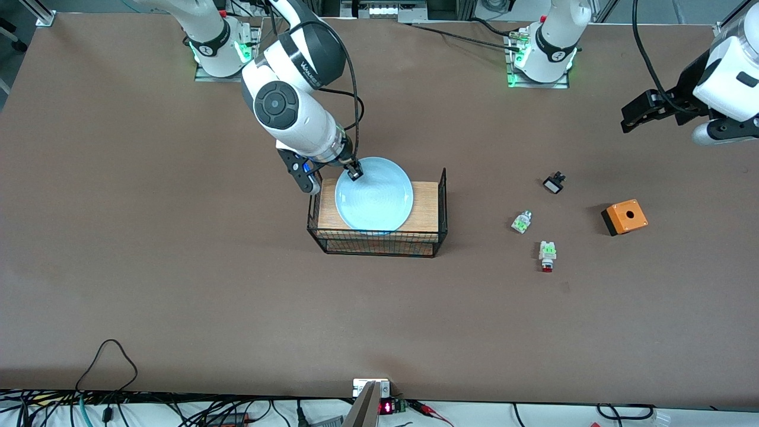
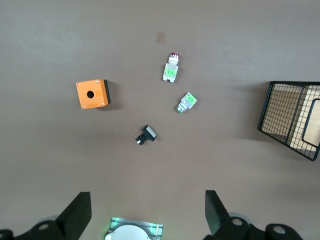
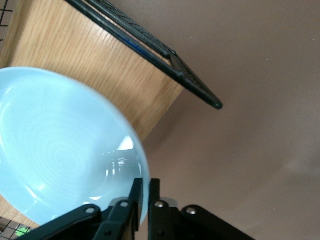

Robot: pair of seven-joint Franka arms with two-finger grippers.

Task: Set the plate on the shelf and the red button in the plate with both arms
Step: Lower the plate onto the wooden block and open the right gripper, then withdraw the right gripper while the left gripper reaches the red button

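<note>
The red button sits on the table, nearest the camera, well apart from the wide-open left hand up by that arm's end. Farther back, the right hand pinches the plate rim over the wire rack.

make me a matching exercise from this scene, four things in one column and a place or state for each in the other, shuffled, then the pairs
Things:
1. round pale-blue plate
2. white push-button switch with green block and red cap
3. orange square box with a round hole
4. left gripper

Places or states:
A. open, up in the air, holding nothing
B. on the bare table, nearest the front camera of the small parts
C. over the black wire rack, pinched at its rim by the right gripper
D. on the table toward the left arm's end, beside the small parts

Pairs: 1-C, 2-B, 3-D, 4-A
</note>
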